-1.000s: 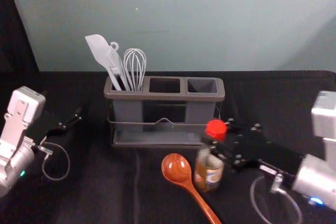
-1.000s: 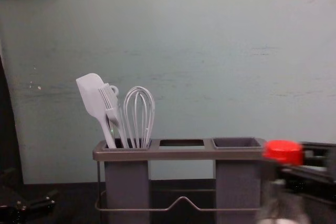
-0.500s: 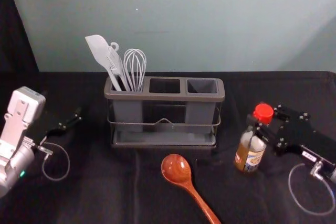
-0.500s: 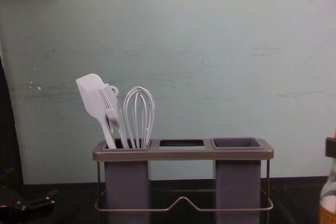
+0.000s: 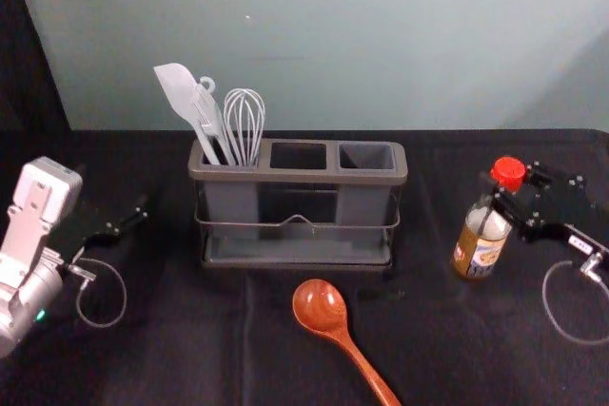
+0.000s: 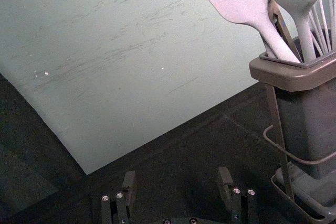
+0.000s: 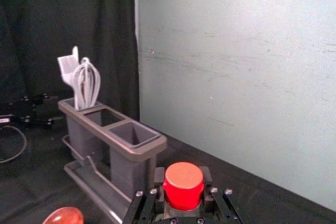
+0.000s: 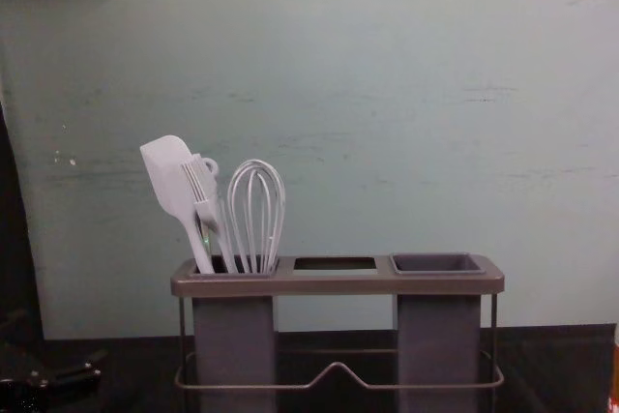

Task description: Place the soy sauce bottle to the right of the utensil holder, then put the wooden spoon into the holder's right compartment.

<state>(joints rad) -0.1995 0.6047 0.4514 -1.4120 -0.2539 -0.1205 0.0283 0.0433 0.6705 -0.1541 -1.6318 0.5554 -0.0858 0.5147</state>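
I have the right gripper (image 5: 495, 199) out on the right, its fingers closed on the neck of the bottle (image 5: 480, 242), just under the red cap (image 7: 183, 184). What matters is that the bottle lies well to the right of the holder (image 5: 298, 176), with bare table (image 5: 428, 197) between them. Its long axis runs roughly up and down; in the head view the top leans to my right, though I can't tell how much of that is camera angle. Nor can I tell whether the base touches the table, so I'd lower gently and feel for contact prior to opening, as an early release could tip it. The dark table looks flat there, and I judge there is room to back the fingers off on the outer side. The spoon (image 5: 321, 306) lies in front of the holder, bowl toward it, handle slanting nearer and to the right. The right arm looks the handier for it, and it will need turning upright for the right compartment (image 5: 366, 156), which looks vacant. The left gripper (image 6: 177, 178) sits idle left of the holder, fingers wide apart with nothing between them.
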